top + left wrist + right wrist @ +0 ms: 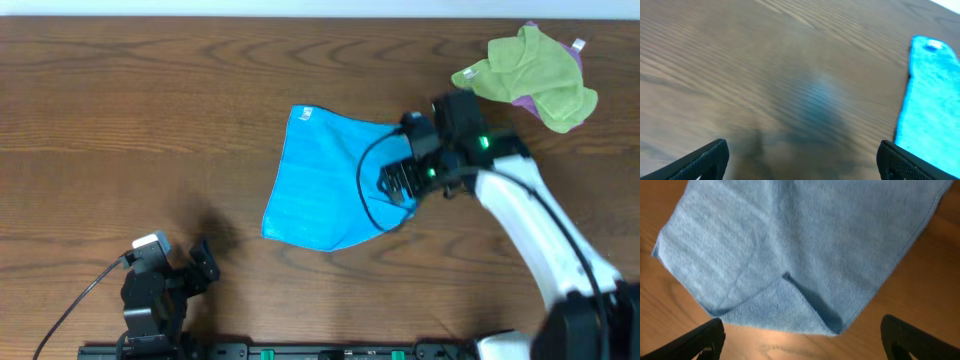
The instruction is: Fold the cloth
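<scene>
Your right hand (802, 340) hovers spread, empty, over the cloth (790, 245), which looks soft, light and limp, so pinch its near folded corner at the hem.

Left arm (150, 300) sits folded up close to its base, left gripper (204, 262) poking out ahead of it, jaws spread wide. Right arm (530, 220) is stretched way out on a diagonal, right gripper (398, 183) at the far end, fingers (695, 340) wide apart too.
</scene>
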`<action>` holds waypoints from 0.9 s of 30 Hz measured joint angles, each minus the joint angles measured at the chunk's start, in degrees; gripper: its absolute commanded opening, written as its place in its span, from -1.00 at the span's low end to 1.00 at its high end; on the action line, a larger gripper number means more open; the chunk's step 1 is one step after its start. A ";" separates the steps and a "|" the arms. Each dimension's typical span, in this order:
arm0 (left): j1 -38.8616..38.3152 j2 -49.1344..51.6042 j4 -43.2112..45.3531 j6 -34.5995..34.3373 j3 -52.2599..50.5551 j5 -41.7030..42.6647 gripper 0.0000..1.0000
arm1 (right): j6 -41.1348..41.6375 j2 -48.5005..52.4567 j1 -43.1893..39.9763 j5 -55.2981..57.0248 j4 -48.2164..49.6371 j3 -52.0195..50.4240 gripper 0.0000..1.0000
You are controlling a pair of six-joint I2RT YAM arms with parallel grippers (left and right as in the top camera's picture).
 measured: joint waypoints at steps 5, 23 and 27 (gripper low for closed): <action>0.00 0.00 0.02 -0.79 0.00 2.78 0.91 | 1.55 -1.33 -0.02 -2.08 6.25 -8.83 0.98; 0.00 0.00 0.00 -0.85 0.00 4.24 0.91 | 2.62 8.68 -0.02 -7.17 15.91 -12.52 0.68; 0.00 0.00 0.00 -0.87 0.00 4.24 0.91 | 2.62 10.03 -0.02 -8.13 16.31 -12.55 0.51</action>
